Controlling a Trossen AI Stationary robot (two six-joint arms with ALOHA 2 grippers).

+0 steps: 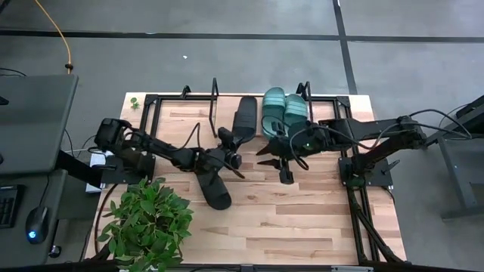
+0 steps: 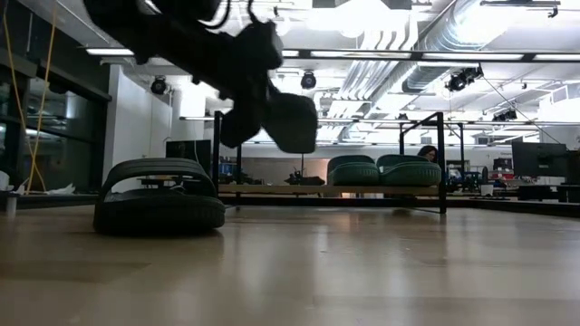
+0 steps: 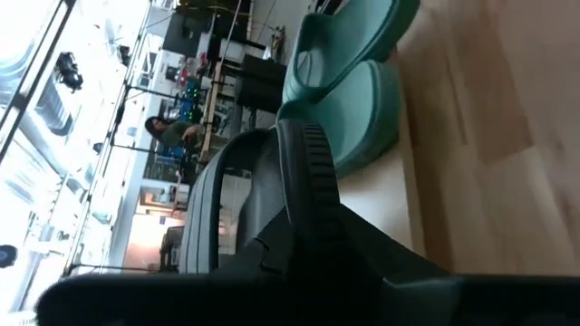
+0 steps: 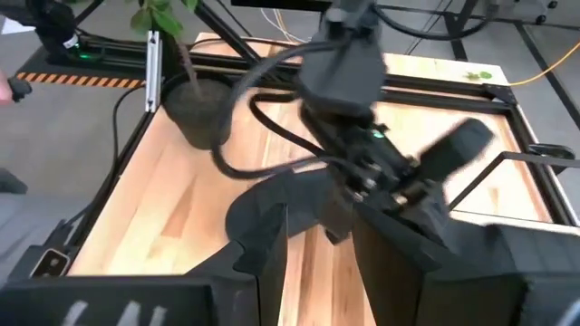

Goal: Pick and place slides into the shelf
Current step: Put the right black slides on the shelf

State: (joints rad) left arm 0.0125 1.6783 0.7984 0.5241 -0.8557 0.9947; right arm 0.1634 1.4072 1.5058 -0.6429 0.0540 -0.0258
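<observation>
A black slide point(image 1: 243, 119), held off the table at upper centre of the high view, hangs clamped in the left gripper point(image 1: 229, 145), toe toward the shelf point(image 1: 185, 114). Two teal slides point(image 1: 284, 112) already sit side by side on the shelf board, just right of it. Another black slide point(image 1: 214, 185) lies on the table, lower centre. To finish well: keep it level, set it beside the teal pair w/o nudging them. Right gripper point(image 1: 286, 162), centre, has fingers apart, holding nothing. Potted plant point(image 1: 144, 223) at lower left.

No readable text, label, brand, number or sign is showing anywhere in these views: not on the slides, the shelf, the desk or the room behind.
</observation>
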